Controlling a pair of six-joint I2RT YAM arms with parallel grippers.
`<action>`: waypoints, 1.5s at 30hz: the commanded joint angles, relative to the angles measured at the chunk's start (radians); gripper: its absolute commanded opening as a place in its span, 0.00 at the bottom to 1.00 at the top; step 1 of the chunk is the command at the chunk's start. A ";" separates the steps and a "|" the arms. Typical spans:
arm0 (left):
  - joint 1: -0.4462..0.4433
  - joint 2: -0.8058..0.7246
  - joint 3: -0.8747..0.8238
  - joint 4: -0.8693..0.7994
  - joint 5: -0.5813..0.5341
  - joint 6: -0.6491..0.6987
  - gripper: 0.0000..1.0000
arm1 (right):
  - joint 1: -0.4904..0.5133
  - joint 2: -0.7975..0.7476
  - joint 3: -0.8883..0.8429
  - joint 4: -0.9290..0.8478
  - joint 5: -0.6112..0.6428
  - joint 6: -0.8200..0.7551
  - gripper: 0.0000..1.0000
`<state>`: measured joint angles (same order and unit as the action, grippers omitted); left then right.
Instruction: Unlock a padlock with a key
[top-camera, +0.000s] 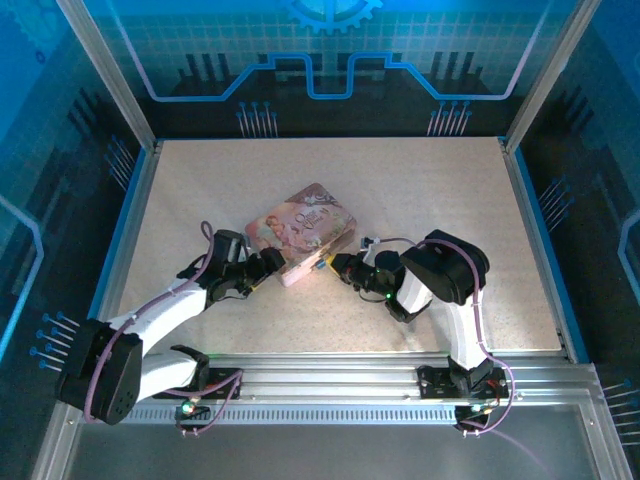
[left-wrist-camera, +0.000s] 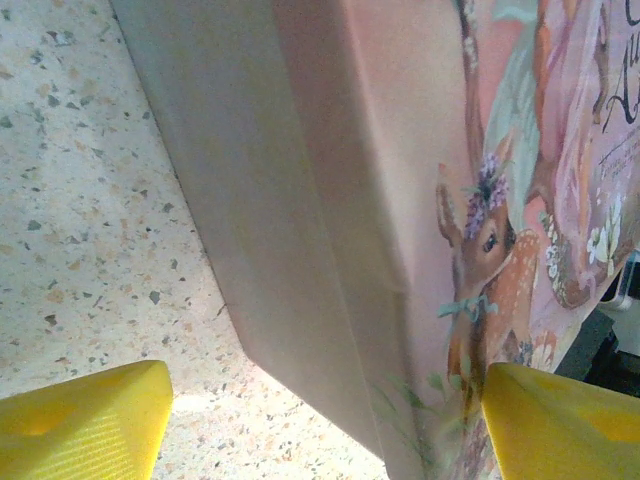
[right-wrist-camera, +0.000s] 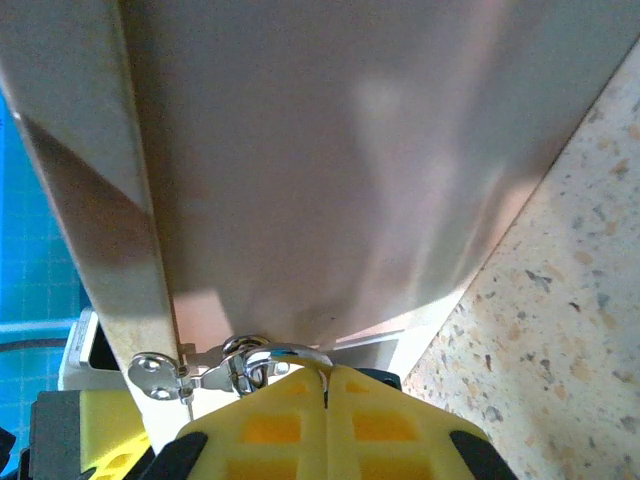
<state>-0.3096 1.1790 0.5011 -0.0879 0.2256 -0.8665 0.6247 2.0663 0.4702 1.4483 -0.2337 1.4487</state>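
Pink illustrated tin (top-camera: 308, 222) sits mid tabletop (top-camera: 430, 190), turned diagonal, one corner pointing near. Both arms reach in at that near corner, one from each side.

Left gripper (top-camera: 271, 264) is at the tin's near-left side, jaws wide open. In the left wrist view one yellow fingertip (left-wrist-camera: 85, 420) is over the speckled tabletop, apart from the tin's side wall. The other is at the lid edge by the deer print. The tin corner lies between them and no grip is visible.

Right gripper (right-wrist-camera: 325, 378) is at the tin's near-right side, jaws closed, pads pressed flat together. Padlock (right-wrist-camera: 268, 356): its silvery shackle loop is visible, hooked through a small metal hasp (right-wrist-camera: 155, 368) on the tin's wall and touching the closed fingertips. The blue padlock body shows in the top view, by the pads. Can't tell whether anything is pinched between them. The key can't be made out.
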 joint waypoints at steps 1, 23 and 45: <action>-0.016 0.024 -0.013 -0.044 -0.013 -0.010 0.82 | -0.019 -0.015 -0.003 -0.065 0.049 0.014 0.01; -0.016 0.012 -0.024 -0.034 -0.012 -0.016 0.82 | -0.059 -0.070 -0.042 -0.090 0.066 0.007 0.01; -0.040 -0.118 0.093 -0.166 -0.054 0.058 0.83 | -0.091 -0.185 0.000 -0.350 -0.045 -0.173 0.02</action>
<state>-0.3431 1.0904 0.5377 -0.1963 0.1955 -0.8505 0.5514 1.9194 0.4465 1.2266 -0.2531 1.3457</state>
